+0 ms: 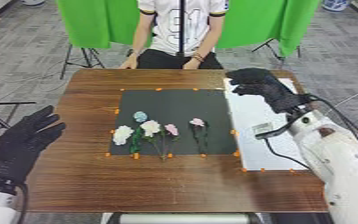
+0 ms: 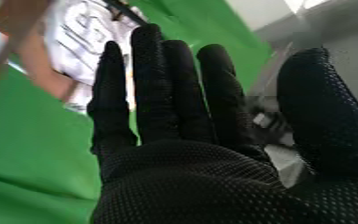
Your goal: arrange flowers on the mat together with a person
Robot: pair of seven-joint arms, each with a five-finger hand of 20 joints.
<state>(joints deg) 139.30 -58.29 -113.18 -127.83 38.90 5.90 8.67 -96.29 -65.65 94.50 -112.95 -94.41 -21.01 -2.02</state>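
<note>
In the head view my right hand [image 1: 261, 86] is over the far right of the table, above the white board, its fingers open and holding nothing. My left hand [image 1: 23, 142] is at the table's left edge, fingers relaxed and empty. On the dark mat [image 1: 175, 102] lie several flowers: a white one [image 1: 122, 135], a pale blue one [image 1: 141, 116], another white one [image 1: 151, 128], a pink one [image 1: 171, 129] and, apart to the right, another pink one [image 1: 197, 122]. In the right wrist view my right hand [image 2: 184, 175] has straight fingers, with the thumb spread apart.
A white board [image 1: 262, 135] lies right of the mat. Orange markers edge the mat and board. A person sits at the table's far edge, hands near it. A dark cable crosses the board.
</note>
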